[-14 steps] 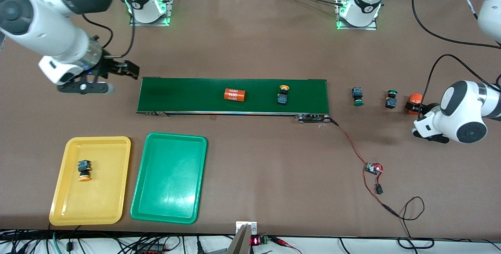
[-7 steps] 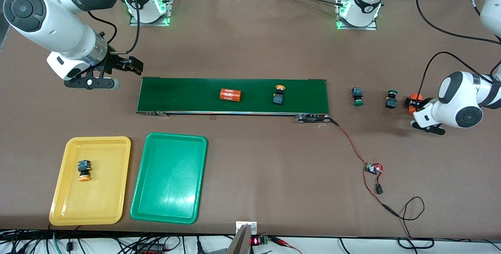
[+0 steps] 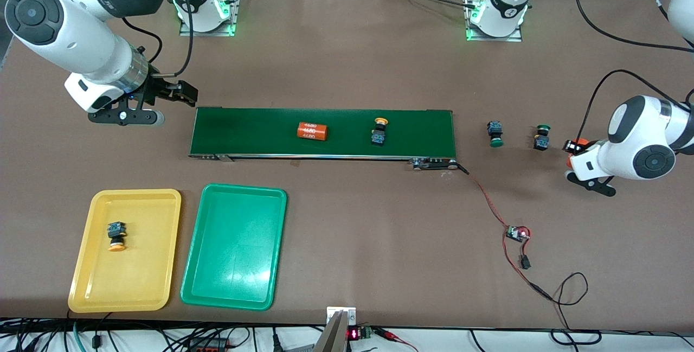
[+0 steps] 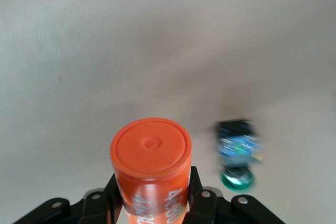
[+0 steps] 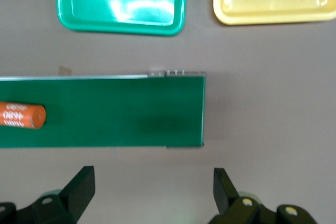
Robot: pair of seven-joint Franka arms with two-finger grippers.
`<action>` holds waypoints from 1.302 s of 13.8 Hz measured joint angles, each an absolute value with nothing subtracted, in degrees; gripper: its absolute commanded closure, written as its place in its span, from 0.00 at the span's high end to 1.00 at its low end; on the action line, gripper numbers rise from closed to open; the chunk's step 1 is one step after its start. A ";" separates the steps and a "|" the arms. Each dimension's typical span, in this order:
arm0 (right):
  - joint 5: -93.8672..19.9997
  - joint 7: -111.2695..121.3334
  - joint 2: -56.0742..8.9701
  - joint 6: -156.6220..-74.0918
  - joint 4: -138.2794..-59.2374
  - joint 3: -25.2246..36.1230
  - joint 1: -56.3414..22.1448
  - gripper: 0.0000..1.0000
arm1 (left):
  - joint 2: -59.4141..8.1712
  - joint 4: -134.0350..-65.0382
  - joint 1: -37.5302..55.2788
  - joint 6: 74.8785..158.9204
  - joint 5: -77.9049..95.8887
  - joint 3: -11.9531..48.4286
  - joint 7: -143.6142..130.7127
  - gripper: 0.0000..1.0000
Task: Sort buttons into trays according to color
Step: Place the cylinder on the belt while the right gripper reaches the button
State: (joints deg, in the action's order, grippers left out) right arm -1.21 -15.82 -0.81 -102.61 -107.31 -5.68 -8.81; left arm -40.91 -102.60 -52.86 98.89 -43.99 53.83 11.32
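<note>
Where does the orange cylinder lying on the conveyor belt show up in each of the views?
Front view: the orange cylinder lies on the conveyor belt, near its middle.
Left wrist view: not in it; the orange can there is a different one, between the left gripper fingers.
Right wrist view: most of it shows at the picture's edge, on the belt.
Shared landmark: the conveyor belt, in the front and right wrist views.

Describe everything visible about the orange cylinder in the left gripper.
The orange cylinder is a smooth can-like piece with white print along its side and a flat round end cap that has a small dimple at its centre. The left gripper is shut on it, one black finger against each side. In the front view only a sliver shows beside the gripper, at the left arm's end of the table. A green-capped button lies nearby.
</note>
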 measured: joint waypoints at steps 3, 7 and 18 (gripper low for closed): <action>-2.94 -16.02 3.95 -113.18 -117.96 -7.47 -8.84 1.00 | -40.11 -102.02 -51.98 96.28 -43.93 62.25 25.99 0.14; -3.17 -23.02 6.85 -121.82 -125.46 -13.70 -8.94 1.00 | -41.04 -102.14 -42.40 96.46 -42.01 64.75 33.53 0.12; -3.01 -37.59 -2.83 -137.63 -129.14 -23.54 -10.88 1.00 | -43.94 -102.24 -20.12 100.97 -40.95 61.33 27.08 0.16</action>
